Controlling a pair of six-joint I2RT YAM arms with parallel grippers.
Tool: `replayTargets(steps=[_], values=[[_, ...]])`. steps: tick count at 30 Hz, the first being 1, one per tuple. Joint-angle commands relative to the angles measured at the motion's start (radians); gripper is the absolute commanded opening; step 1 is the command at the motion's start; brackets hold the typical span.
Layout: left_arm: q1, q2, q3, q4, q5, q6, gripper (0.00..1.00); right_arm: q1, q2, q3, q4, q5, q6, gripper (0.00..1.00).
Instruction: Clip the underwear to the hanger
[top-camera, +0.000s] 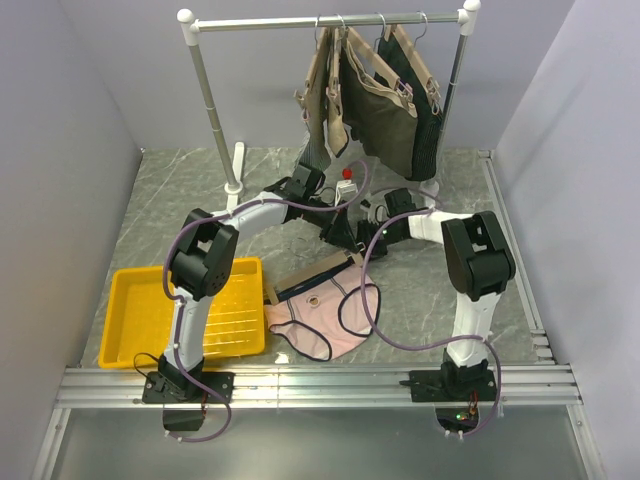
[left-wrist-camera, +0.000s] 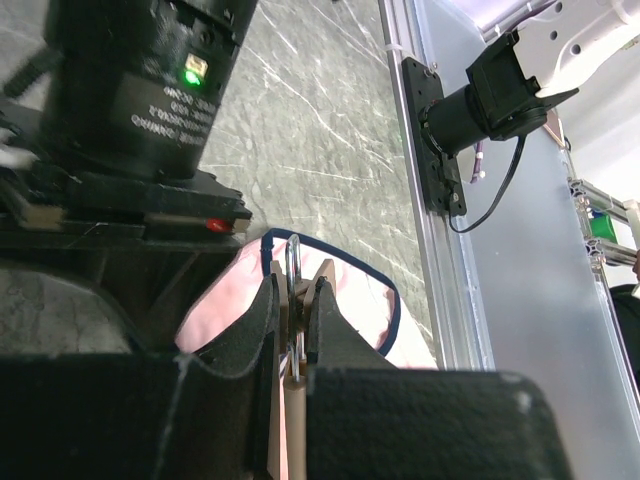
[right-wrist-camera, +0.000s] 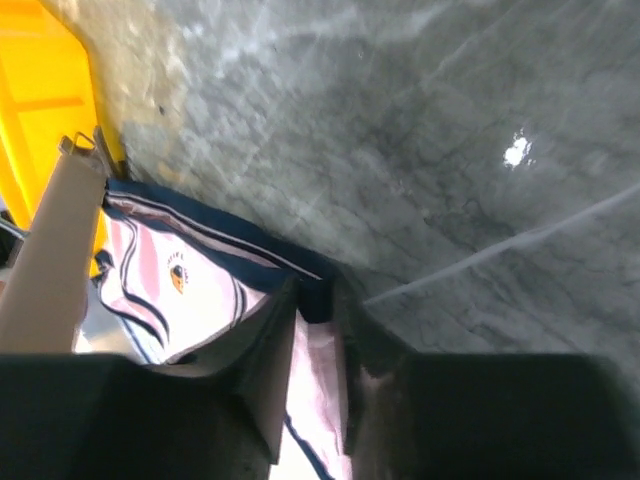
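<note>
Left gripper (left-wrist-camera: 297, 290) is pressed together on the hanger (top-camera: 310, 277). Its fingers squeeze a tan part with silver wire at the bar's far end, which I take for a clip (left-wrist-camera: 292, 265). Right gripper (right-wrist-camera: 318, 330) sits just beside it, drawn in on the underwear (top-camera: 322, 322). The navy waistband and pink cloth run up between its fingers, so I read that as a pinch.

Outward from both, in the top view, the hanger's long axis runs from the grippers at 2 o'clock down to 8 o'clock. There its other clip (right-wrist-camera: 78, 148) ends just beside the yellow tray (top-camera: 130, 300). The underwear lies on the worktop (top-camera: 430, 300) at 7 o'clock from the grippers, with its waistband along the bar and its leg holes pointing to 6 o'clock.

In my judgement the coming move turns on feeding the pinched waistband into the held clip; the two look nearly touching. The free clip at 8 o'clock lies nearer the left arm (top-camera: 200, 265).
</note>
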Motion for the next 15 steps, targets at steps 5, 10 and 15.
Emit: replayTargets(steps=[5, 10, 15], values=[[0.011, -0.050, -0.002, 0.055, 0.043, -0.022, 0.00, 0.007, -0.051, -0.032, -0.039, -0.022, -0.072, 0.02], [0.027, -0.053, -0.009, 0.078, 0.038, -0.052, 0.00, -0.010, -0.146, -0.108, 0.046, -0.067, -0.039, 0.00], [0.044, -0.053, -0.024, 0.112, 0.028, -0.094, 0.00, -0.031, -0.231, -0.184, 0.175, -0.100, -0.007, 0.00]])
